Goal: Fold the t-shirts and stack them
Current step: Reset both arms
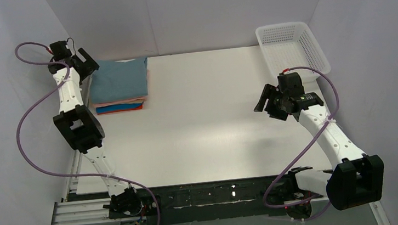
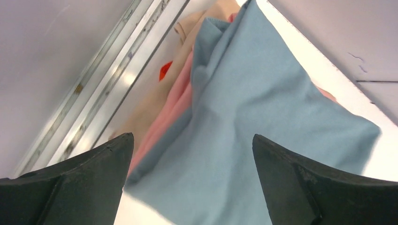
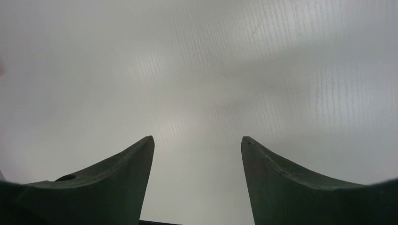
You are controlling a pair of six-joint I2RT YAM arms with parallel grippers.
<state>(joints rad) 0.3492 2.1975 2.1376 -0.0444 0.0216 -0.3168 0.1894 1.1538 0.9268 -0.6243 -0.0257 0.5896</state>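
A stack of folded t-shirts sits at the table's back left. The dusty blue-grey shirt (image 1: 120, 78) lies on top, with salmon-pink (image 1: 121, 102), bright blue and orange (image 1: 130, 108) edges showing below it. My left gripper (image 1: 88, 62) is open and empty, just above the stack's left edge. In the left wrist view the blue-grey shirt (image 2: 253, 112) fills the space between the fingers, with pink (image 2: 173, 108) and beige layers beside it. My right gripper (image 1: 266, 105) is open and empty above bare table (image 3: 197, 84) at the right.
A white mesh basket (image 1: 291, 48) stands at the back right corner. White walls close in the table on three sides. A metal rail (image 2: 108, 79) runs along the table's left edge next to the stack.
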